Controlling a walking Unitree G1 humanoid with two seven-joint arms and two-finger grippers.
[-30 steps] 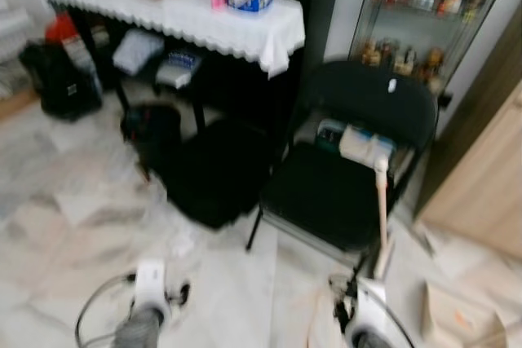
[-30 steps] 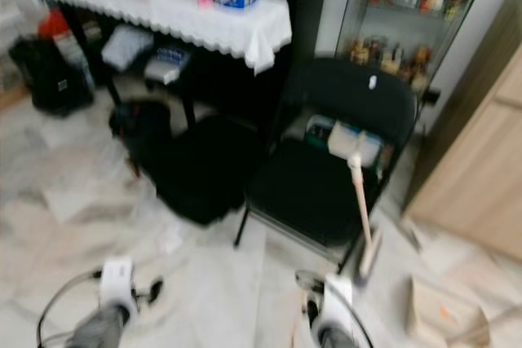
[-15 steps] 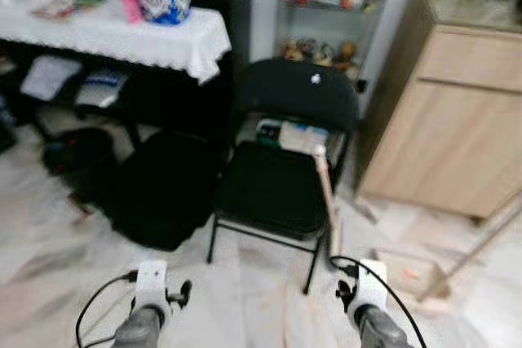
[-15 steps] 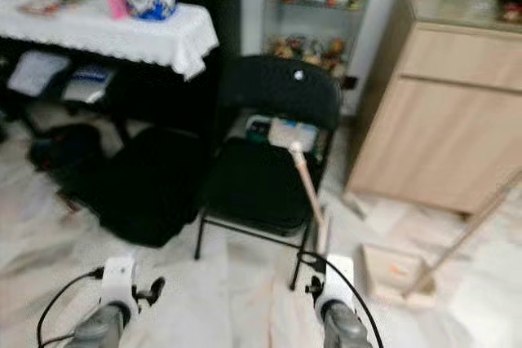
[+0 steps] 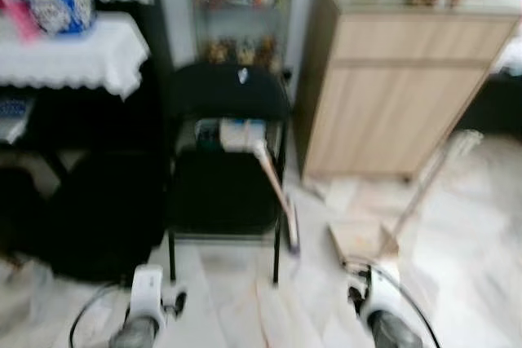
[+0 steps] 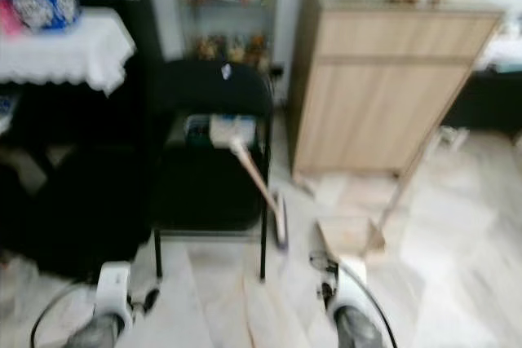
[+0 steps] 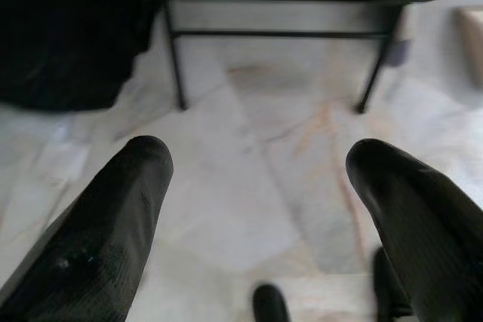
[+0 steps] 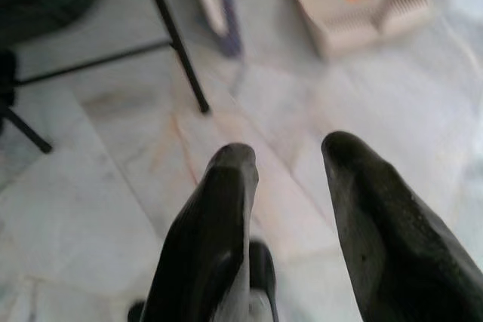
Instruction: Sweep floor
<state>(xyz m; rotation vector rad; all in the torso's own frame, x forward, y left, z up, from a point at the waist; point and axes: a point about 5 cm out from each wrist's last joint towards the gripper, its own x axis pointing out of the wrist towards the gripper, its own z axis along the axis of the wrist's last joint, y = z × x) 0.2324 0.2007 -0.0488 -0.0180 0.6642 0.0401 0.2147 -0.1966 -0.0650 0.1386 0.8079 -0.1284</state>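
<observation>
A broom [image 5: 276,191] with a pale handle leans against the black folding chair [image 5: 220,165], its head on the floor by the chair's front right leg. A beige dustpan [image 5: 356,238] with a long upright handle stands on the floor just to the broom's right; it also shows as the dustpan [image 8: 355,1] in the right wrist view. My left gripper [image 7: 258,152] is open above bare tiles in front of the chair legs. My right gripper [image 8: 288,152] is open, low over the floor, short of the broom head [image 8: 219,5] and holding nothing.
A light wooden cabinet [image 5: 400,79] stands to the right behind the dustpan. A table with a white cloth [image 5: 73,46] is at the left, with a black bag [image 5: 90,218] on the floor beside the chair. Marble floor [image 5: 457,234] stretches to the right.
The whole picture has shifted left, so the camera has turned right: the cabinet and dustpan have moved toward the middle. Broom, chair and both low-held arms keep their places.
</observation>
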